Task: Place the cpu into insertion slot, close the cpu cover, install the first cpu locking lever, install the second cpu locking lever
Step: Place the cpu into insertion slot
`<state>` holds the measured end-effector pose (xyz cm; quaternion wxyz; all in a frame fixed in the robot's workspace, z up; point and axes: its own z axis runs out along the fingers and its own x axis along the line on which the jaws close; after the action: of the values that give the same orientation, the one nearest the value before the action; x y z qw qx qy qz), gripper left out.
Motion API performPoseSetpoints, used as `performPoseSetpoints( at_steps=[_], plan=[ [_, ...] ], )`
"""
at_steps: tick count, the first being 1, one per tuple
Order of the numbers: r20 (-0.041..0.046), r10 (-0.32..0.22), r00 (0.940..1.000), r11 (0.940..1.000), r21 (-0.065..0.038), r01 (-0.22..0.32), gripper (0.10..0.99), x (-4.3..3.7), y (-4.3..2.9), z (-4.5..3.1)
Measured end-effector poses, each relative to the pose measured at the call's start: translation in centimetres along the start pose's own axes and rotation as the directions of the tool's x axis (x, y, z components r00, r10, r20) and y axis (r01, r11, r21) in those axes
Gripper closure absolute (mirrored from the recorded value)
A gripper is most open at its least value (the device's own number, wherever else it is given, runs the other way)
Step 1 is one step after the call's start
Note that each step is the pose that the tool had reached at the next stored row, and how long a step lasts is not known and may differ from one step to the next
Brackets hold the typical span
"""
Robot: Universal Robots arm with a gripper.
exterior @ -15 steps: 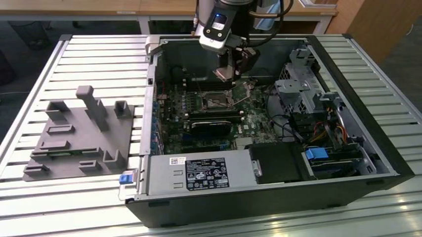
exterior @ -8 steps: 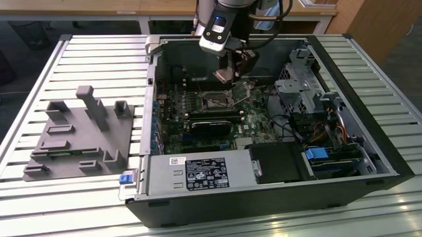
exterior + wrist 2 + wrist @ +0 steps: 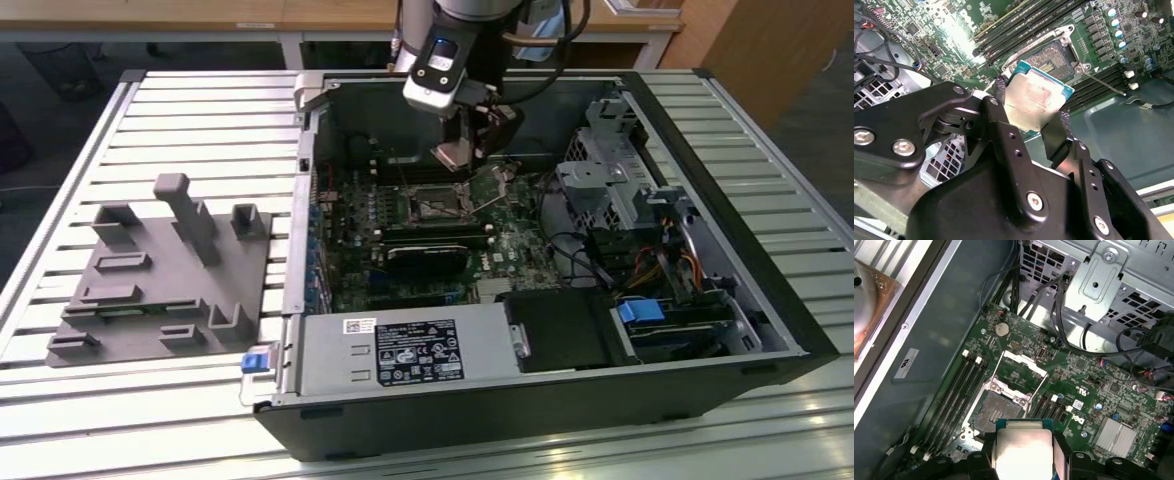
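My gripper (image 3: 461, 152) hangs inside the open computer case, shut on the cpu (image 3: 451, 155), a small square chip with a pale metal top. In both wrist views the cpu (image 3: 1036, 97) (image 3: 1021, 450) sits clamped between the black fingers (image 3: 1054, 137), raised above the board. The insertion slot (image 3: 434, 205) (image 3: 1054, 55) (image 3: 999, 407) lies bare a short way below and ahead of the chip, dark in the middle. The cpu cover (image 3: 1021, 365) is a silvery frame swung open at the slot's right side in the exterior view. A thin metal lever (image 3: 1104, 82) sticks out beside the slot.
Long black memory slots (image 3: 956, 390) flank the socket, and a black heatsink block (image 3: 427, 258) lies nearer the power supply (image 3: 400, 350). A metal drive cage (image 3: 614, 180) with cables stands at the exterior view's right. A grey fixture plate (image 3: 160, 270) rests on the slatted table outside the case.
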<state>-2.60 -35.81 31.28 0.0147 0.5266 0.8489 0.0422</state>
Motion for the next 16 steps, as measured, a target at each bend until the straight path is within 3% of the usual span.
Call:
performPoseSetpoints(
  at_steps=[16],
  plan=[
    [-0.0001, 0.0, 1.0, 1.0, 0.0, 0.0, 0.549, -0.01, -0.05, 0.56]
  ],
)
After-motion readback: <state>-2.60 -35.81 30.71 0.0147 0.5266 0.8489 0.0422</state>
